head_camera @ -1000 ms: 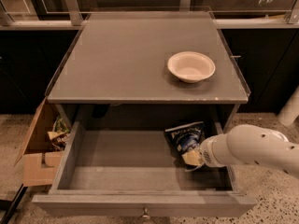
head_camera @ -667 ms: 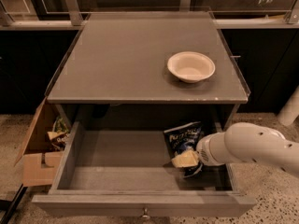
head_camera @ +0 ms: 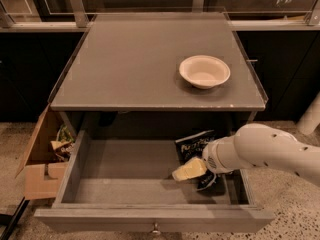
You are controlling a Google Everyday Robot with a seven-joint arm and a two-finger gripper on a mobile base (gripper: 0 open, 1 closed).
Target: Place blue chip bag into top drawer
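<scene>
Grey wooden top drawer [head_camera: 150, 219] stands open before you, and the blue chip bag [head_camera: 192, 145] lies inside it on the right, toward the far wall. Your gripper [head_camera: 187, 170] hangs in the drawer, overlapping the bag's near edge; it is open and does not grasp the bag. A white bowl [head_camera: 204, 71] sits on the right of the tabletop [head_camera: 130, 64]

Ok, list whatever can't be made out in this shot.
Camera view:
- blue chip bag: lower right part hidden behind the arm.
- wrappers in the cardboard box: too small to identify.
</scene>
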